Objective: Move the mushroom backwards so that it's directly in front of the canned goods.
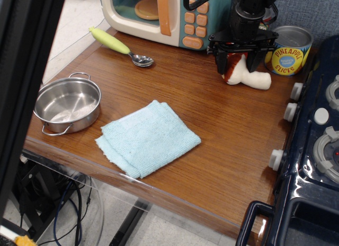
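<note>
The mushroom (248,75) lies on its side on the wooden table (222,134), reddish-brown cap to the left, cream stem pointing right. It rests just in front of the canned goods. The yellow and blue pineapple can (288,51) stands right behind it. The tomato sauce can is almost wholly hidden behind my arm. My gripper (239,60) hangs over the cap with its black fingers (219,59) spread wide on either side of it, open and not pinching the mushroom.
A toy microwave (159,12) stands at the back. A spoon (119,46) with a yellow-green handle lies before it. A steel pot (67,104) sits at the left, a light blue cloth (148,137) in the middle, a toy stove (318,145) along the right edge.
</note>
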